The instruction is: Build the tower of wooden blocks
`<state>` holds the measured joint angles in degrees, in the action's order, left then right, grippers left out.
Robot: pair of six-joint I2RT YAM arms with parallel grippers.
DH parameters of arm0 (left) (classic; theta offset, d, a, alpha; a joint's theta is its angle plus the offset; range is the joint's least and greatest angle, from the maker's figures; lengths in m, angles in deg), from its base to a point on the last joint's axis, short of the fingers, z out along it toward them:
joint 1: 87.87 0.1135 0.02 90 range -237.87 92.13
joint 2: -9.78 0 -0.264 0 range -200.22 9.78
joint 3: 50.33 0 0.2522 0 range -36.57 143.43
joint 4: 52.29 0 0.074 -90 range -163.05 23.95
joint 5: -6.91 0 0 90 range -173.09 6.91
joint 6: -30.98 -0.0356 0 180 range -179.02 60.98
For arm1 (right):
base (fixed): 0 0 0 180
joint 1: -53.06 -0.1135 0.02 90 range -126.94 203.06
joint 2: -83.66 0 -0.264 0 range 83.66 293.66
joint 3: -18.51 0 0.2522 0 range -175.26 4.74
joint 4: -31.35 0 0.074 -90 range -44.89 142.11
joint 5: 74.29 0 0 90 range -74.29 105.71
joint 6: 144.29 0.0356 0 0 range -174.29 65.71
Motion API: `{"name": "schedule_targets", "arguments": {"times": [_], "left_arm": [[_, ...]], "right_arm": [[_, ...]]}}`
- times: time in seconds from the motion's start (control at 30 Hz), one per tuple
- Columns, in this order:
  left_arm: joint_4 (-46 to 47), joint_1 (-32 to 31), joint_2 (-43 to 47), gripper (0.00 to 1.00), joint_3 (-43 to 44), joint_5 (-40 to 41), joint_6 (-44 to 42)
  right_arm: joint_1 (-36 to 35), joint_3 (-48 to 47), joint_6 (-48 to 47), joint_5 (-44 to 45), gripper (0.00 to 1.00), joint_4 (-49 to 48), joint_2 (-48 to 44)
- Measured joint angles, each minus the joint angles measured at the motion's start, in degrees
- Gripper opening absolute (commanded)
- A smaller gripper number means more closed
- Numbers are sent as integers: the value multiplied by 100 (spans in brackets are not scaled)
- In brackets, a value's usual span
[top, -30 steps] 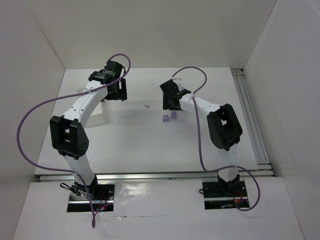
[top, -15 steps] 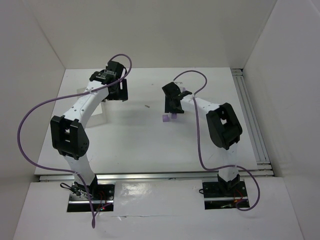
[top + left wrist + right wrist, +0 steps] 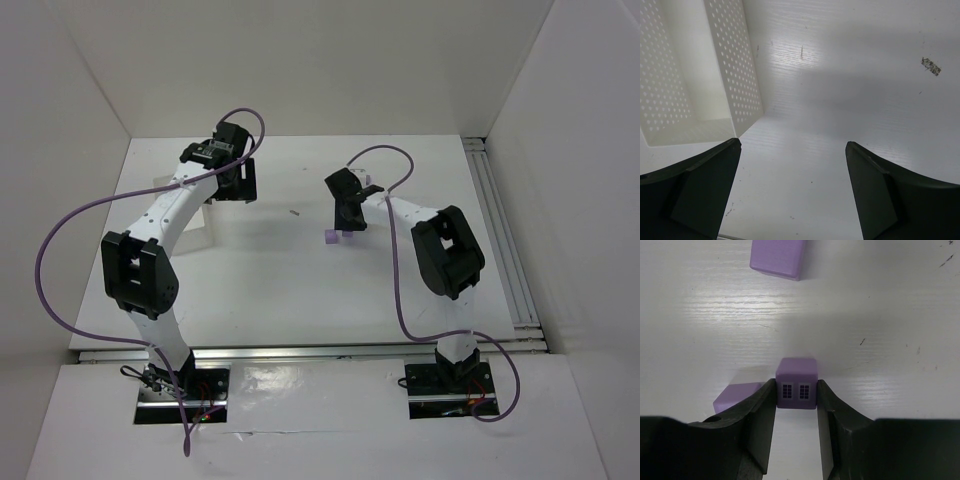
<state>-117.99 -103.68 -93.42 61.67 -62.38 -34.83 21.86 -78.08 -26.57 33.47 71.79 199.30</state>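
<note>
Right gripper (image 3: 796, 390) closing in since earlier frame | now pinching windowed block (image 3: 796, 374) sitting on table (image 3: 890, 315) | plain block (image 3: 777, 257) lying ahead, another block (image 3: 737, 396) beside finger | left gripper (image 3: 792, 145) hanging spread beside tray (image 3: 735, 75)

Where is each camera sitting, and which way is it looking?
Top camera: high behind the arm bases, looking down at the table; left arm and right arm show whole.
Left wrist: on the left gripper, looking down past its open fingers at table and white tray.
Right wrist: on the right gripper, looking down at a windowed purple block between its fingers.
Shared: top and right wrist both show purple blocks.
</note>
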Motion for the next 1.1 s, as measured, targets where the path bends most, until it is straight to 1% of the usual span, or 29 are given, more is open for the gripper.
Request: {"name": "schedule_targets", "arguments": {"times": [0.5, 0.57, 0.6, 0.63, 0.73, 1.1], "left_arm": [[0, -48, 0, 99, 0, 2, 0], [0, -50, 0, 99, 0, 2, 0], [0, -52, 0, 99, 0, 2, 0], [0, -52, 0, 99, 0, 2, 0], [0, -74, -2, 99, 0, 2, 0], [-35, -140, -85, 99, 2, 2, 0]], "right_arm": [[-170, 177, -122, -46, 35, -57, -118], [-195, 195, -125, -50, 38, -55, -129], [-205, 203, -125, -46, 42, -55, -136], [-216, 219, -122, -46, 44, -57, -142], [-232, 225, -127, -46, 48, -42, -151], [-236, 262, -146, 39, 49, 151, -282]]}}
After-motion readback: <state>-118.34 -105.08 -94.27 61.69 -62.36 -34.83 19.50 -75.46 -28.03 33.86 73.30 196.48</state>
